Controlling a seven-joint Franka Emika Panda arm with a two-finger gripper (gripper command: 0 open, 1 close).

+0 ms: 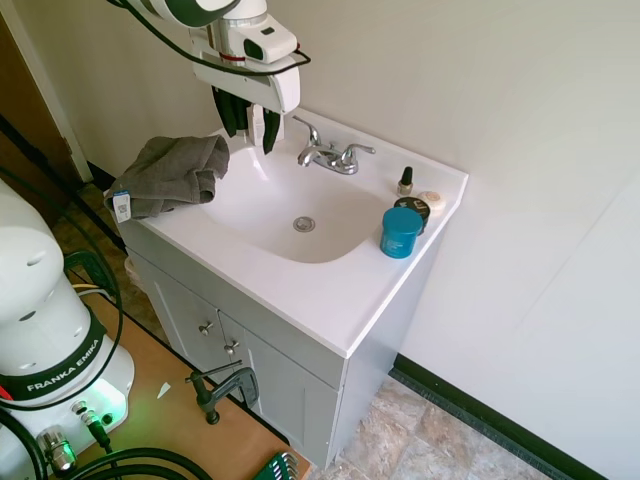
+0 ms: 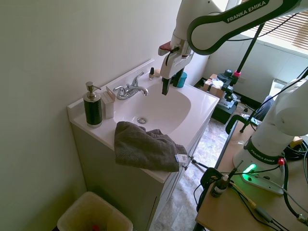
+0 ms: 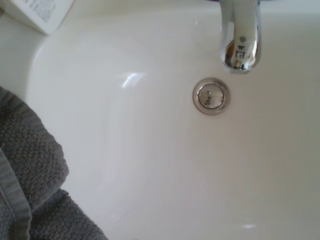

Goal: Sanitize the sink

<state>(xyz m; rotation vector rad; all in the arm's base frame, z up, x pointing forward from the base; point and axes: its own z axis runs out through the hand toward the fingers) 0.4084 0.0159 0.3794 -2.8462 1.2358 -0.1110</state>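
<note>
Bathroom: glossy white oval sink [image 1: 262, 205]; gripper [image 1: 248, 128] above, fingers parted, empty. Dark soap dispenser [image 2: 92, 107] in second exterior only; grey towel [image 1: 172, 173] at 9 o'clock.

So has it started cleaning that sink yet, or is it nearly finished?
Barely started, it seems. The gripper hangs empty above the sink, and the grey towel lies untouched on the rim. Nothing is in hand; grasping the towel and wiping the basin are likely left.

Glossy white oval sink [image 1: 262, 205], chrome drain [image 1: 304, 224], dry
</note>
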